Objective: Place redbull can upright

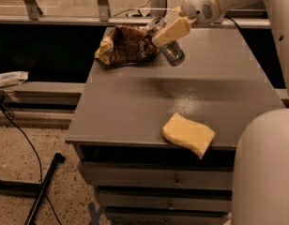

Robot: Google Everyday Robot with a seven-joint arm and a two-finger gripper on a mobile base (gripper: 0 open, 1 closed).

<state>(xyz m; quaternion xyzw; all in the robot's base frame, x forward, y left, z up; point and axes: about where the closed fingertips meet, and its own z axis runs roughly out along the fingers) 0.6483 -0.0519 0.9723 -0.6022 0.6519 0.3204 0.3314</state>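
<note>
The redbull can (171, 53), a slim silver can, is held tilted in the air above the back of the grey table (135, 107). Its silver top (155, 23) points up and to the left and its base points down toward me. My gripper (169, 28) is shut on the can, with a cream finger (172, 31) lying across its side. The arm comes in from the upper right. The can hangs just right of the snack bag and touches nothing else.
A brown-and-yellow snack bag (125, 46) lies at the table's back left. A yellow sponge (188, 134) lies near the front edge. Drawers (158, 182) sit below the tabletop. A cable (22, 139) and a black pole (43, 184) lie on the floor at left.
</note>
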